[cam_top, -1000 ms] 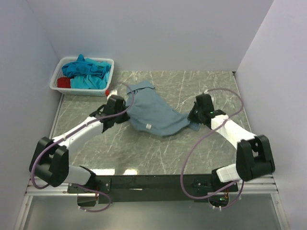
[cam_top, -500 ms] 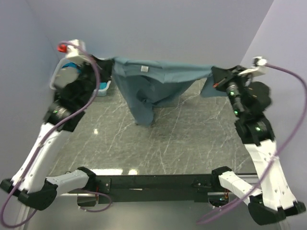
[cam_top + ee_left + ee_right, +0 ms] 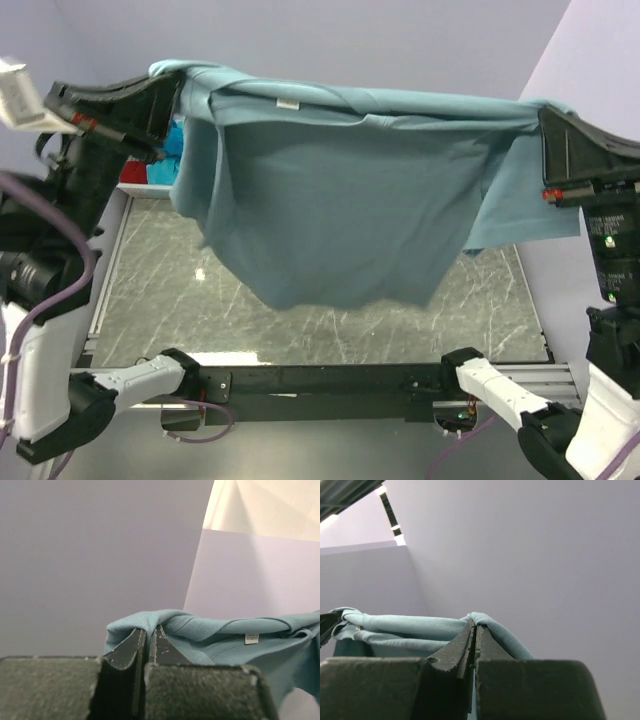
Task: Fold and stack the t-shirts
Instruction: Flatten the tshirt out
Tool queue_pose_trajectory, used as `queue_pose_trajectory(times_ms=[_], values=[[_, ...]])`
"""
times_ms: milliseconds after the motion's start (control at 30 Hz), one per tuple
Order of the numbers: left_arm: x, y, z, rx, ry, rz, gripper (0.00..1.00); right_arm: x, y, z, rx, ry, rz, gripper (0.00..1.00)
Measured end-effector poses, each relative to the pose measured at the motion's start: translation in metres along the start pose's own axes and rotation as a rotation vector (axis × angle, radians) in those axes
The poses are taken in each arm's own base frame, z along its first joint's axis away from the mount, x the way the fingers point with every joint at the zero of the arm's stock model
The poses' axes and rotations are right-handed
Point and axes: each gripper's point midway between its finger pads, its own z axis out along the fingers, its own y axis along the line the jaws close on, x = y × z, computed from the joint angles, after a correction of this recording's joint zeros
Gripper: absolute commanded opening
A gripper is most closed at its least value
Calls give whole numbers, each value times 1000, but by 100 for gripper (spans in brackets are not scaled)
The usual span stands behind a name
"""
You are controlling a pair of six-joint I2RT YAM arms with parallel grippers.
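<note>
While aloft, grey-blue t-shirt (image 3: 340,210) in tight pinch of left end effector (image 3: 148,631) and right end effector (image 3: 474,625).

lighting: soft, even, from overhead. glare: white spots at near edge of tabletop (image 3: 330,320). focus: wrist views blurred along bottom foreground.

Stretched wide in mid-air: dusty grey-blue cloth t-shirt (image 3: 340,200), body hanging loose, small white neck label (image 3: 288,103) upper left. Far left, bunched turquoise shirt (image 3: 163,172) and red shirt (image 3: 133,172).
</note>
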Motion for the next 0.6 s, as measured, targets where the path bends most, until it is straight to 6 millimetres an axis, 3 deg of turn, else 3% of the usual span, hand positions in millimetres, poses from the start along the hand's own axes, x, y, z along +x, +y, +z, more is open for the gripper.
queue_pose_trajectory(times_ms=[133, 267, 400, 533, 600], values=[[22, 13, 27, -29, 29, 7, 1, 12, -17, 20, 62, 20, -41, 0], [74, 51, 75, -114, 106, 32, 1, 58, -60, 58, 199, 102, -99, 0], [147, 124, 129, -184, 207, 46, 1, 118, -120, 99, 321, 213, -156, 0], [219, 194, 153, -164, 315, -22, 1, 183, -179, 134, 380, 348, -164, 0], [247, 215, 159, -142, 358, -62, 1, 208, -196, 145, 383, 407, -156, 0]])
